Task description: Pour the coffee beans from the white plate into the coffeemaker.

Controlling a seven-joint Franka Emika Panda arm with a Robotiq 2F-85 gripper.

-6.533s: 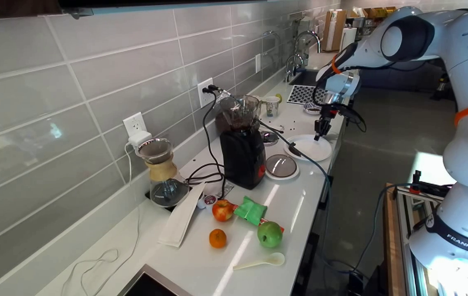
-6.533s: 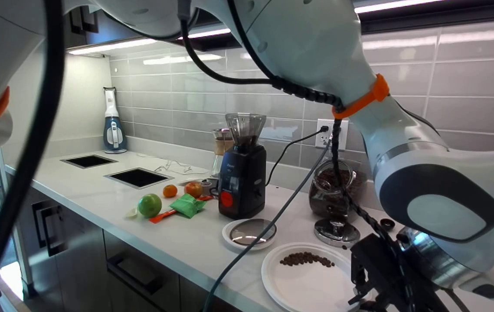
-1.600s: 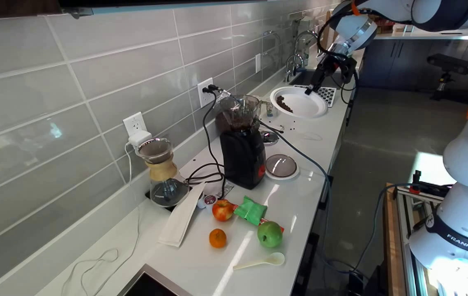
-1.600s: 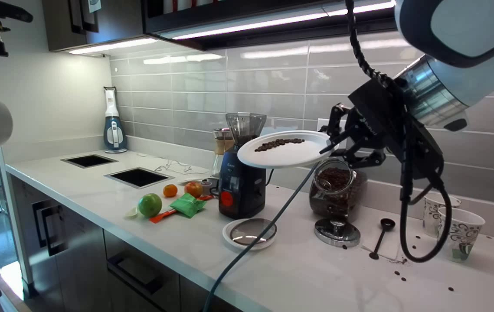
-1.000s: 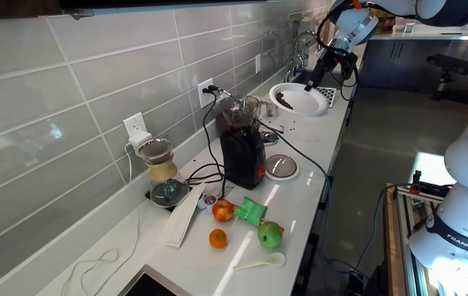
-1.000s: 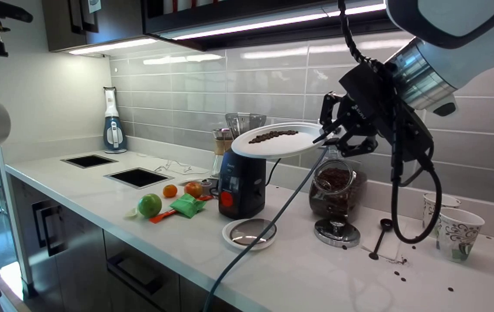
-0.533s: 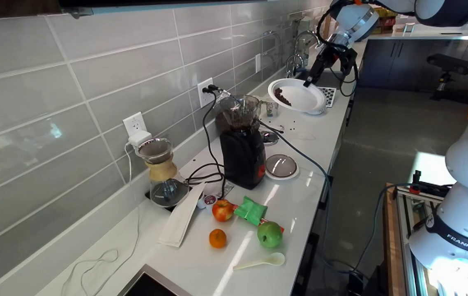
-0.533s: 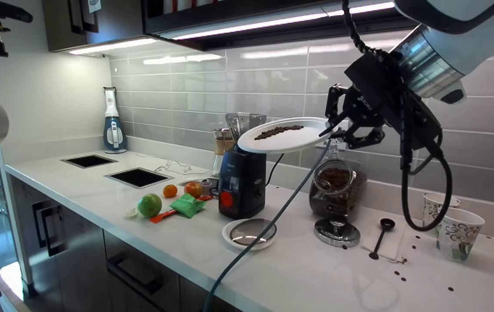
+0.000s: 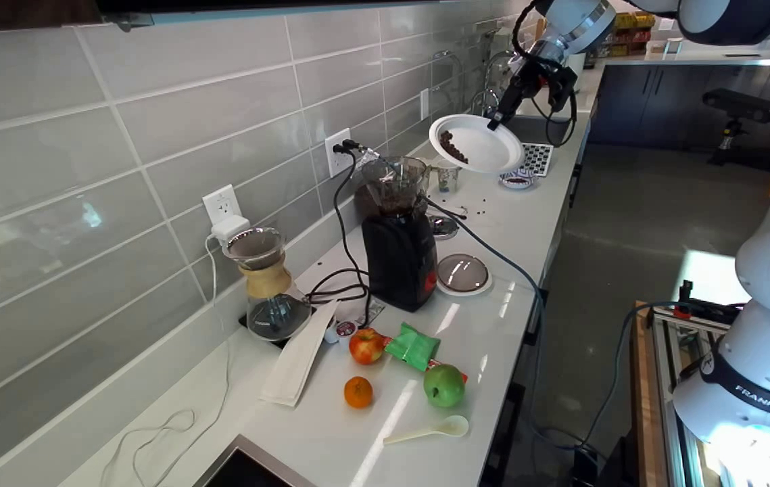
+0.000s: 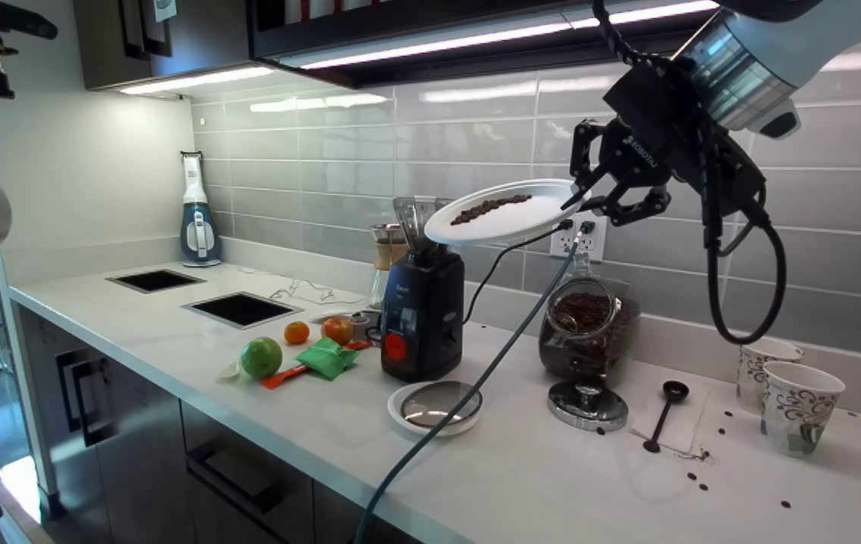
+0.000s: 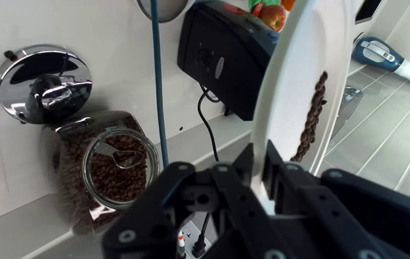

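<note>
Hand [image 11: 258,162] grips tilted white plate [image 10: 524,217] by its rim, coffee beans [image 10: 489,209] thereon, near but apart from the coffeemaker [image 10: 430,321].

The hand [image 11: 258,160] lifted the white plate [image 10: 509,224] up high off the worktop [image 10: 521,476] and tipped it a bit.

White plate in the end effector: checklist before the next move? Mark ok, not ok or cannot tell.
1. Grip: end effector pinches the rim of the white plate: ok.
2. Load: coffee beans lie on the plate: ok.
3. Hopper of the coffeemaker uncovered: looks ok.
4. Plate over the hopper: not ok; an exterior view shows it off to one side.
5. Plate high enough for the hopper's rim: cannot tell.
</note>
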